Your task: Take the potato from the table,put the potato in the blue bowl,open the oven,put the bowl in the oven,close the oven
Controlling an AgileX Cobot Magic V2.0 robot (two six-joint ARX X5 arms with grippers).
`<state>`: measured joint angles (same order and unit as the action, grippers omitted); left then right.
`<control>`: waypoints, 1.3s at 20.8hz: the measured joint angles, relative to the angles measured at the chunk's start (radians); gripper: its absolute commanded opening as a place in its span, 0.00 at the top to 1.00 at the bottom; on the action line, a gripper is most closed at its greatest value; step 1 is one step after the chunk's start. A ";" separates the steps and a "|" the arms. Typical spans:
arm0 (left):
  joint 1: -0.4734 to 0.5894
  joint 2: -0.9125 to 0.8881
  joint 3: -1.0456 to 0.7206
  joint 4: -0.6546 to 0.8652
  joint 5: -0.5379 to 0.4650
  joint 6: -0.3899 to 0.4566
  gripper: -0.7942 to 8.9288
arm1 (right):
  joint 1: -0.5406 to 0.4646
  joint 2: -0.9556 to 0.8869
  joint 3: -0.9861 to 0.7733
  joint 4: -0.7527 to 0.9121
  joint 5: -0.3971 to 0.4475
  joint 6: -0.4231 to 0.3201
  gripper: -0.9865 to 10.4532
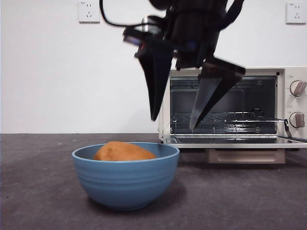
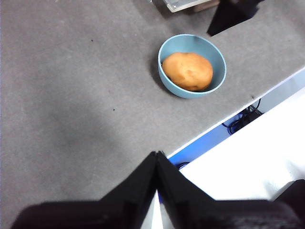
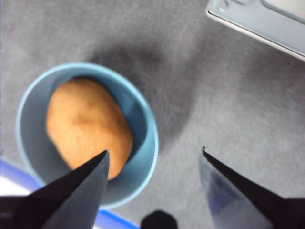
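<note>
The orange-brown potato lies inside the blue bowl, which stands on the dark grey table near its front edge. My right gripper hangs open above the bowl's right rim, between bowl and oven, holding nothing. The cream-white oven stands behind at the right with its door folded down flat and the wire rack showing. My left gripper is shut and empty, far from the bowl by the table's edge.
Two knobs sit on the oven's right side. The open door juts out over the table toward the bowl. Bare table surface stretches to the left of the bowl. A white wall with sockets is behind.
</note>
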<state>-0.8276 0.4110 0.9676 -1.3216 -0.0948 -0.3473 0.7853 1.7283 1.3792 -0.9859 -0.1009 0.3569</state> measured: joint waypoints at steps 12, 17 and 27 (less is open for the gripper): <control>0.000 -0.007 0.000 0.000 -0.058 -0.003 0.92 | 0.000 0.150 -0.002 0.027 0.007 0.017 0.92; 0.000 -0.008 0.000 0.000 -0.077 -0.003 0.92 | -0.006 0.136 -0.002 0.013 0.009 0.053 0.92; 0.000 0.011 0.000 0.000 -0.248 -0.002 0.92 | -0.228 0.054 0.170 -0.108 0.045 0.095 0.92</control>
<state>-0.8276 0.4221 0.9676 -1.3216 -0.3428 -0.3496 0.5575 1.7821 1.5490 -1.0939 -0.0563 0.4522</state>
